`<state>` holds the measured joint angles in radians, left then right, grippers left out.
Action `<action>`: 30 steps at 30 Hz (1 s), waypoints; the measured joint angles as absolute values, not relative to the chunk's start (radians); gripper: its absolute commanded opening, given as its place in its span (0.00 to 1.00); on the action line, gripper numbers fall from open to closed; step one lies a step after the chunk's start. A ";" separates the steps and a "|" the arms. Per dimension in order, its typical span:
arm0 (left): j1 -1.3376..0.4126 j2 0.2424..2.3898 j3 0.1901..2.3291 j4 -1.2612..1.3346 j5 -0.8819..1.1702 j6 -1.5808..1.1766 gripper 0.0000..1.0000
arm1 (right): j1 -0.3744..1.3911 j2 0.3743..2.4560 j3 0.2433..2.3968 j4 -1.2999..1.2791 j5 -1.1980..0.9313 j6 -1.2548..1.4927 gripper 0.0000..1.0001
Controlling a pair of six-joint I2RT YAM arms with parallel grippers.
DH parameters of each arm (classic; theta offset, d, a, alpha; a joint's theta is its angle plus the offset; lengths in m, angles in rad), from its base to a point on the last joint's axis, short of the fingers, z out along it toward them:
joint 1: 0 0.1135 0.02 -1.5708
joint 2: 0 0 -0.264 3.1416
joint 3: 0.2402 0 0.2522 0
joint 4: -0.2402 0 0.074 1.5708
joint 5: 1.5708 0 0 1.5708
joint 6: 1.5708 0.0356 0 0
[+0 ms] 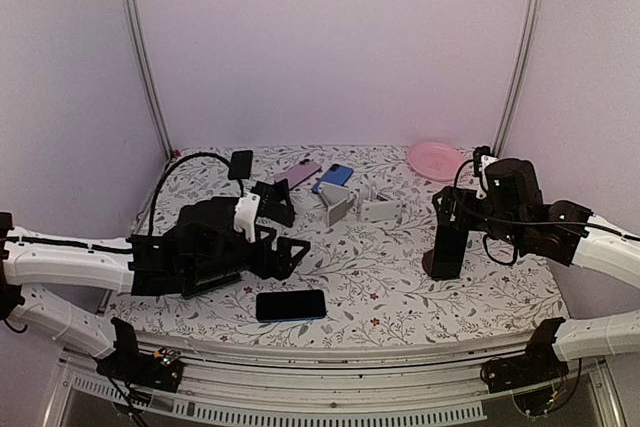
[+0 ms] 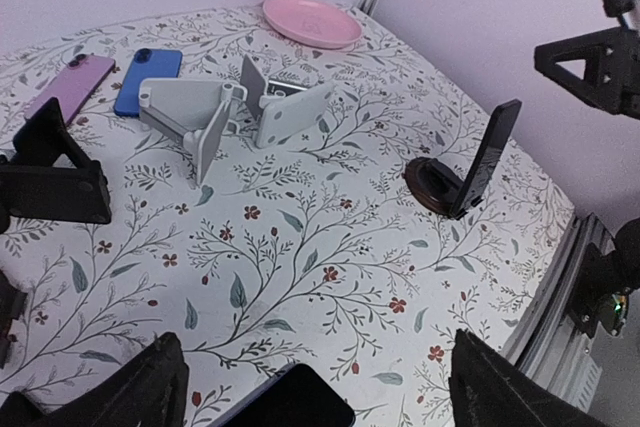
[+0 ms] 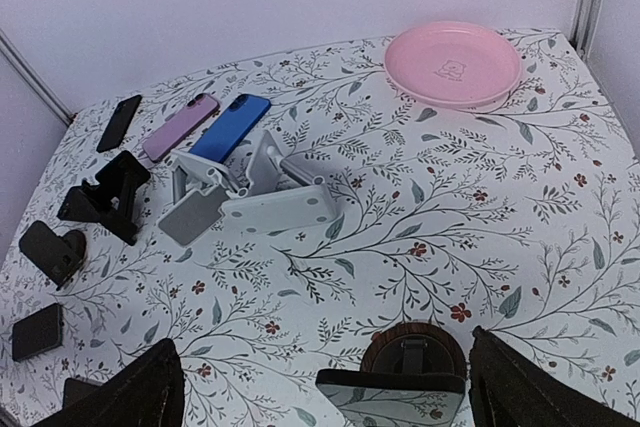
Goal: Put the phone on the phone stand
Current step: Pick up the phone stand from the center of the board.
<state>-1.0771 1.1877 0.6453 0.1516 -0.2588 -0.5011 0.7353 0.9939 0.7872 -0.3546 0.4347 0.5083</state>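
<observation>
A black phone (image 1: pixel 291 304) lies flat near the table's front edge. In the left wrist view its corner (image 2: pixel 290 402) shows at the bottom, between my fingers. My left gripper (image 1: pixel 285 247) (image 2: pixel 315 347) hovers just behind it, open and empty. A second dark phone (image 1: pixel 447 239) (image 2: pixel 487 152) (image 3: pixel 395 399) leans upright on a round brown phone stand (image 2: pixel 428 182) (image 3: pixel 415 347) at the right. My right gripper (image 1: pixel 452 209) (image 3: pixel 322 342) hangs open above and around that phone, not touching it.
Two white stands (image 1: pixel 338 202) (image 1: pixel 380 209) sit mid-table, with a black folding stand (image 1: pixel 275 202) to their left. Purple (image 1: pixel 297 174), blue (image 1: pixel 332 177) and black (image 1: pixel 240 164) phones lie at the back. A pink plate (image 1: pixel 436 159) sits back right.
</observation>
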 measured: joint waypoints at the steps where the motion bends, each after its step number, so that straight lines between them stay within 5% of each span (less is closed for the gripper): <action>1: -1.066 1.219 0.668 0.148 -0.250 -0.497 0.88 | 0.745 0.989 0.794 -0.356 0.430 0.508 0.99; 30: -0.764 2.102 1.434 0.011 0.007 -0.222 0.53 | 0.918 0.948 0.843 -0.356 0.423 0.558 0.99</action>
<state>-0.7635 2.1017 1.4342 0.0113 0.0067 -0.2222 0.9176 0.9478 0.8433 -0.3561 0.4232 0.5575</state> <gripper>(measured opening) 0.546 0.989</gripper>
